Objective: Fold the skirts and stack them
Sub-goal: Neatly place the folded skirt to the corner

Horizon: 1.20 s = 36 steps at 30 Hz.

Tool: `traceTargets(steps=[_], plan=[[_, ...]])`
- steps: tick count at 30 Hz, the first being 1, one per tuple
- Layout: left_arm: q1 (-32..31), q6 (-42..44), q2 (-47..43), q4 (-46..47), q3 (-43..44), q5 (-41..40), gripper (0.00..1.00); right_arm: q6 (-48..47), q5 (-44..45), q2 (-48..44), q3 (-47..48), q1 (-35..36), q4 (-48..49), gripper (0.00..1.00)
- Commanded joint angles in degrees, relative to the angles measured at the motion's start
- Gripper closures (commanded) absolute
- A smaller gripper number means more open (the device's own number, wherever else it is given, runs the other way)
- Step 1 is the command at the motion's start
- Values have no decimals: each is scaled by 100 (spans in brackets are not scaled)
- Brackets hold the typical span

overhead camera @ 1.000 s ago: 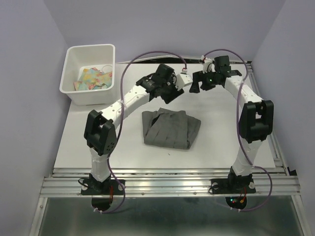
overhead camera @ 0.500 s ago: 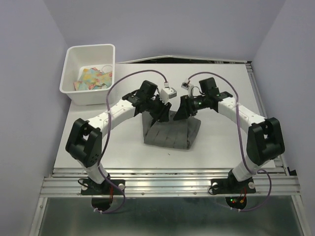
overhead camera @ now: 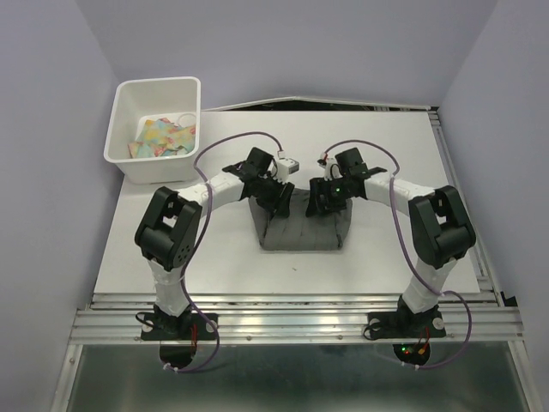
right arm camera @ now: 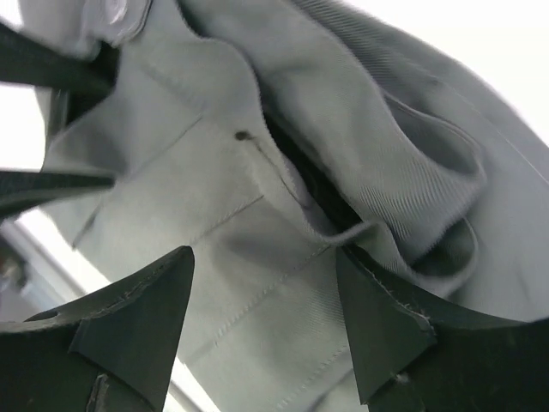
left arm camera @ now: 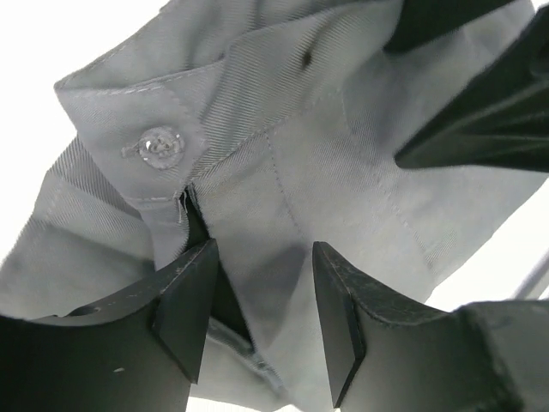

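1. A soft charcoal-grey pleated cloth skirt (overhead camera: 304, 230) lies folded into a rough rectangle near the middle of the white table (overhead camera: 171, 249).
2. Both my arms reach over its far edge. The left one is at the far left corner and the right one at the far right corner.
3. My left tool (left arm camera: 262, 262) is parted to a middling gap. Its two black fingers (left arm camera: 184, 318) stand on either side of a strip of grey cloth, pressed down at the waistband.
4. A round grey button (left arm camera: 159, 148) sits on the waistband just beyond my left tool's left finger.
5. My right tool (right arm camera: 264, 262) is spread wide. Grey cloth fills the space between its fingers (right arm camera: 137, 326), with a deep rounded fold bunched up on the right.
6. From the right wrist view, the dark tips of my left tool show at the left edge, close by over the same cloth.
7. A white rectangular plastic bin (overhead camera: 120, 129) stands at the far left corner of the table, well apart from the skirt, holding colourful patterned pieces (overhead camera: 163, 137).
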Motion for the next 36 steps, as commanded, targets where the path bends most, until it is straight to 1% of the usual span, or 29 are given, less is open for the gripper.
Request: traceTargets(steps=[1, 4, 5, 9, 11, 14, 17, 18, 19, 20, 25, 27, 28, 29, 31, 33, 36], plan=[[-27, 41, 37, -23, 545, -215, 40, -259, 1541, 110, 525, -45, 83, 27], [-27, 129, -6, -217, 1063, -13, 39, -724, 2200, 94, 587, -45, 21, 27], [-27, 164, -76, -208, 1134, 31, 39, -1152, 2289, 50, 587, -45, 29, 27], [-27, 190, -445, -173, 1249, -82, 38, -1743, 2632, -161, 464, -97, 21, 27], [8, 225, -639, -235, 1267, -232, 37, -1850, 2843, -240, 446, -97, -50, 24], [70, 278, -973, -235, 1179, -425, 36, -1859, 2914, -354, 464, -97, -146, 19], [149, 401, -1349, -217, 1030, -680, 34, -1658, 2844, -583, 674, -97, -408, 12], [201, 436, -1447, -217, 995, -715, 34, -1518, 2817, -697, 892, -97, -523, 8], [219, 463, -1535, -234, 951, -829, 33, -1455, 2774, -759, 990, -97, -655, 7], [280, 506, -1727, -226, 863, -899, 29, -1263, 2617, -907, 1052, -97, -882, 7], [333, 752, -2133, -287, 669, -1408, 28, -603, 1905, -1321, 860, -97, -1051, 8], [395, 753, -2203, -322, 643, -1498, 28, -375, 1807, -1226, 851, -28, -1156, 9], [439, 753, -2239, -340, 617, -1550, 21, -295, 1772, -1060, 859, -27, -1253, 9], [517, 744, -2309, -340, 555, -1559, 20, -155, 1771, -971, 842, 95, -1297, 9], [623, 735, -2362, -366, 494, -1516, 19, -75, 1920, -778, 789, 218, -1307, 10], [790, 700, -2450, -419, 406, -1454, 19, -22, 2280, -541, 676, 394, -1210, 10], [1001, 648, -2634, -410, 230, -1349, 19, 100, 2605, -207, 622, 447, -1034, 10]])
